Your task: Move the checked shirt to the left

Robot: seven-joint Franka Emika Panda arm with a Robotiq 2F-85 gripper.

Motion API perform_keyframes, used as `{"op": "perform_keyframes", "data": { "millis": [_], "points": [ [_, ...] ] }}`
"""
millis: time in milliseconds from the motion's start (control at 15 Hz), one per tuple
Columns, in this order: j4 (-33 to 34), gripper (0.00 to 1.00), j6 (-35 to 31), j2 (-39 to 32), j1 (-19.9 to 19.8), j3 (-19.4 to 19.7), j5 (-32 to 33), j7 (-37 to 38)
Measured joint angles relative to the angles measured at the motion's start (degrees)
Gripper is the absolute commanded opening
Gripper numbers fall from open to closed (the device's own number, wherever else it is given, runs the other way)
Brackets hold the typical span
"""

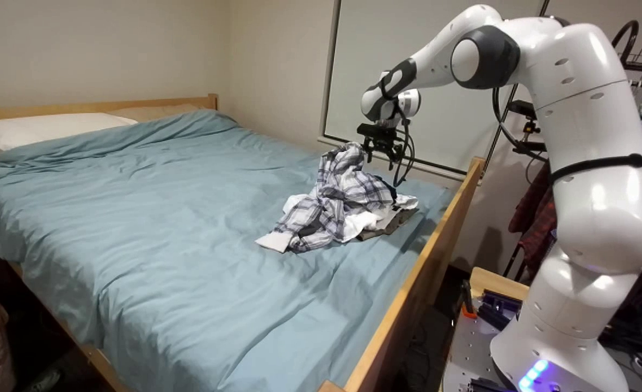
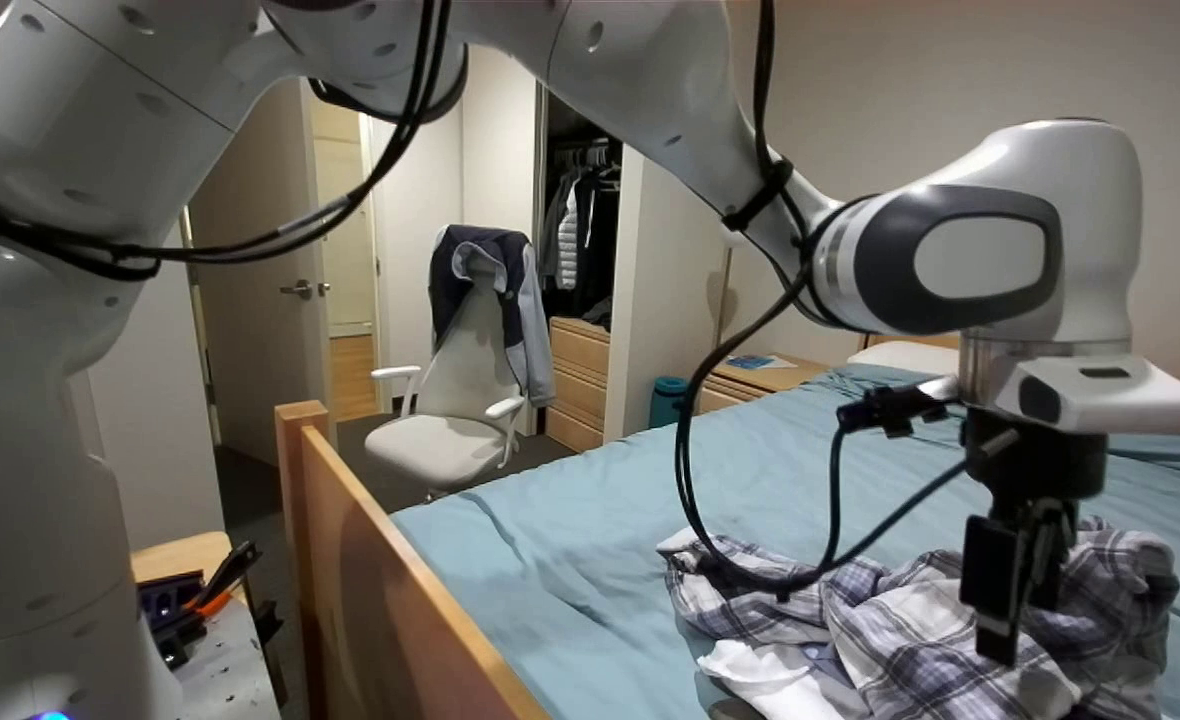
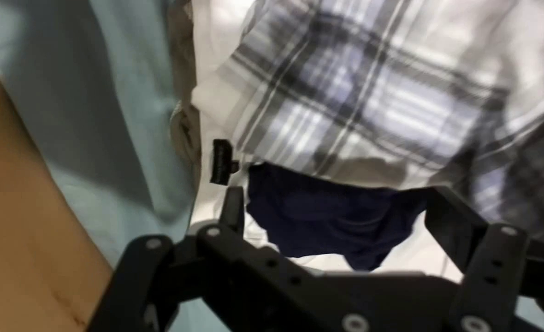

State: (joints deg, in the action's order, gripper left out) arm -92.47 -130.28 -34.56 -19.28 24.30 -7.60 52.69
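Note:
The checked shirt [image 1: 348,188] is white, grey and pale purple plaid. It lies crumpled on top of a clothes pile on the bed; it also shows in an exterior view [image 2: 925,630] and fills the upper right of the wrist view [image 3: 345,92]. My gripper [image 1: 381,160] points down above the wall-side part of the pile, in front of the shirt in an exterior view [image 2: 1022,622]. In the wrist view the gripper's fingers [image 3: 335,203] are wide apart with nothing held. Dark navy cloth [image 3: 327,216] shows between them, beside the shirt's edge. Whether the fingertips touch cloth cannot be told.
White cloth [image 1: 360,224] and brown cloth [image 1: 389,226] lie under the shirt. The blue bedspread [image 1: 163,218] stretches away from the pile. A wooden bed rail [image 1: 424,272] runs between bed and robot base. A wall and window panel [image 1: 424,81] stand behind the gripper. Loose cables [image 2: 685,450] hang from the arm.

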Motion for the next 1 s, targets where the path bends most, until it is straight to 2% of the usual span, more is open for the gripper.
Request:
{"op": "perform_keyframes", "data": {
  "millis": [267,1000],
  "points": [
    [-0.93,1.0,-4.41,-3.86,-3.97,-0.41,-1.88,0.16],
    [-13.03,1.0,-20.12,-3.29,-2.73,-4.17,-11.01,0.57]
  ]
}}
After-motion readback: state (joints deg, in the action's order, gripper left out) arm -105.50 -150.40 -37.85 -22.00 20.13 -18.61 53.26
